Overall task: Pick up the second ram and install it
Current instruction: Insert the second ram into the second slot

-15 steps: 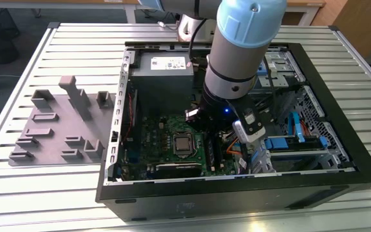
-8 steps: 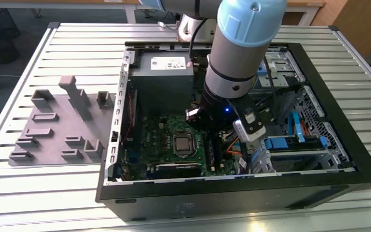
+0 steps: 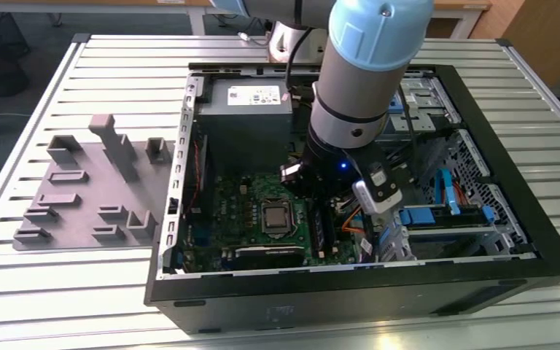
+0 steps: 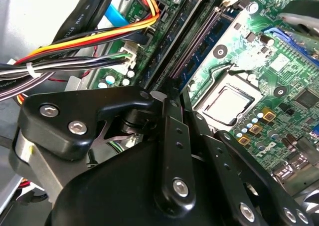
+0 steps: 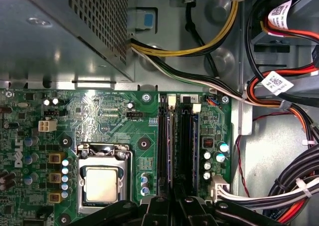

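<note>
A white printed label (image 3: 253,95) is carried on the grey power supply (image 3: 246,120), at about eleven o'clock from the processor socket (image 3: 278,216) in the exterior view; its print cannot be made out. In the first wrist view, two white coded tags (image 5: 280,10) (image 5: 275,82) are fixed to cables, and white lettering (image 5: 112,93) is printed on the green motherboard (image 5: 144,121). Only "DELL" on the motherboard is legible enough to be quoted.

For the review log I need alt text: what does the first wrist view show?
Looking down into an open computer case, the gripper sits over the long black memory slots of the green motherboard. Beside the slots is the bare processor in its socket; the grey power supply and bundled cables lie beyond.
</note>
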Robot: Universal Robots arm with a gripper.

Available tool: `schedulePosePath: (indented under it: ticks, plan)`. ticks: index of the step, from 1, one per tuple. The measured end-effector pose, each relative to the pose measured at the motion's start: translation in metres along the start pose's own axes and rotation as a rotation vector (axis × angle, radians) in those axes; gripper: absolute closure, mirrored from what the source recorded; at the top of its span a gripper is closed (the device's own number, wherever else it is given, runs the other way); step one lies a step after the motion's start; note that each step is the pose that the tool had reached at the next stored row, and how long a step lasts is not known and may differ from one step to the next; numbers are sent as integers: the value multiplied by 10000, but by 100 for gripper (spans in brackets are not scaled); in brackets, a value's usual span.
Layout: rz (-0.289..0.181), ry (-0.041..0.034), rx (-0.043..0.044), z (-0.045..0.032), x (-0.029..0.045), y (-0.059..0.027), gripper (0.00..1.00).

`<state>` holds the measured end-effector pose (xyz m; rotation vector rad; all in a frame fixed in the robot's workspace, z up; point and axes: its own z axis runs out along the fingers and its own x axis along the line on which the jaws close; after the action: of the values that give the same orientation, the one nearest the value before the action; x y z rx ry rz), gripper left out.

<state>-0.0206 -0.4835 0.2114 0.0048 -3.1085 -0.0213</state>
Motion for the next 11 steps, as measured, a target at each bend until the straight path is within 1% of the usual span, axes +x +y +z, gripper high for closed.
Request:
schedulePosePath:
  ticks: [4, 11]
  plan:
    - [-30, 1, 29, 0, -1, 2, 86]
    - [-35, 1, 39, 0, -1, 11, 86]
